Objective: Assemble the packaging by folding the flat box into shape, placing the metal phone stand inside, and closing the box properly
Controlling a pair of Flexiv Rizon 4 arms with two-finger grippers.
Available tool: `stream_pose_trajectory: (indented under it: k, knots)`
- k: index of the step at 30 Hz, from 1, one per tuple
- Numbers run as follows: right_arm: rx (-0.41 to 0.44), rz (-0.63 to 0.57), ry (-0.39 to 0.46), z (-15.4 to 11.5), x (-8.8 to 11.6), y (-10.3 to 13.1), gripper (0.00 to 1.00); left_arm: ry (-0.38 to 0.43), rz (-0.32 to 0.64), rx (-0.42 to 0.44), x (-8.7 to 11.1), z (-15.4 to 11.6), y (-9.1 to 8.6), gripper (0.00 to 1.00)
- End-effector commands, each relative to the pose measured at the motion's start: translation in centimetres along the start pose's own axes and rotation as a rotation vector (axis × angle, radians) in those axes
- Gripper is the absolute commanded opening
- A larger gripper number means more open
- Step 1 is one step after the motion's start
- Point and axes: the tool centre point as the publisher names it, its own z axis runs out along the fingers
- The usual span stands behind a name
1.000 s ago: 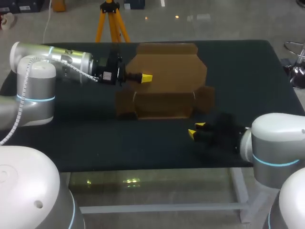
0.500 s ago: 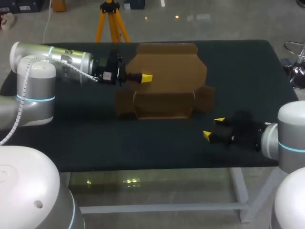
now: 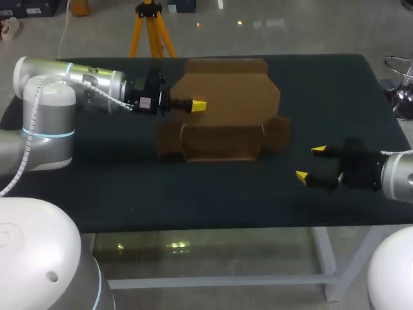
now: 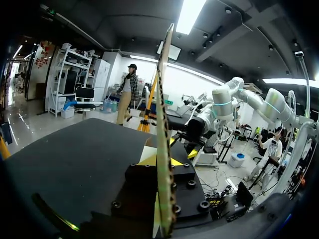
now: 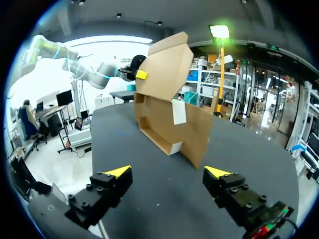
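The brown cardboard box [image 3: 226,110] sits partly folded at the table's middle, its tray low and its large lid flap raised and leaning back. My left gripper [image 3: 197,105] is shut on the lid's left edge. In the left wrist view the flap [image 4: 163,124] runs edge-on between the yellow tips of the left gripper [image 4: 162,160]. My right gripper [image 3: 310,163] stands open to the right of the box's front corner, apart from it. Nothing lies between the fingers of that right gripper [image 5: 168,172], and the box [image 5: 169,99] is ahead of it. I see no metal phone stand.
The black table [image 3: 322,90] has bare surface to the right of and in front of the box. Its front edge runs nearer to me than my right gripper. A side flap [image 3: 279,134] sticks out from the tray's right end.
My right gripper has drawn back to the right, away from the box's front corner, and its fingers have spread wide. The left gripper and box have not moved.
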Motion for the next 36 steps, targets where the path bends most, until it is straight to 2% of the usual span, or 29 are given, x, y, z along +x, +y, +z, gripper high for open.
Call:
stream_pose_trajectory:
  k: [1, 12, 17, 21, 23, 25, 36]
  knots:
    - [-0.021, -0.025, 0.110, 1.4, -1.8, -0.6, 1.00, 0.001, 0.000, -0.002, 0.0, 0.1, 0.2, 0.00]
    - [-0.008, -0.078, 0.157, 4.8, -4.7, 0.3, 1.00, 0.001, 0.000, -0.002, 0.0, 0.1, 0.2, 0.00]
    - [-0.007, -0.090, 0.180, 6.9, -5.3, 0.8, 0.95, 0.001, 0.000, -0.002, 0.0, 0.1, 0.2, 0.00]
    - [-0.019, -0.089, 0.195, 8.3, -6.1, 1.1, 0.80, 0.001, 0.000, -0.002, 0.0, 0.1, 0.2, 0.00]
    - [-0.026, -0.088, 0.205, 8.8, -6.4, 1.2, 0.74, 0.001, 0.000, -0.002, 0.0, 0.1, 0.2, 0.00]
    - [-0.035, -0.081, 0.217, 9.3, -6.4, 1.3, 0.73, 0.001, 0.000, -0.002, 0.0, 0.1, 0.2, 0.00]
    - [-0.059, -0.058, 0.232, 10.5, -6.6, 1.6, 0.42, 0.001, 0.000, -0.002, 0.0, 0.1, 0.2, 0.00]
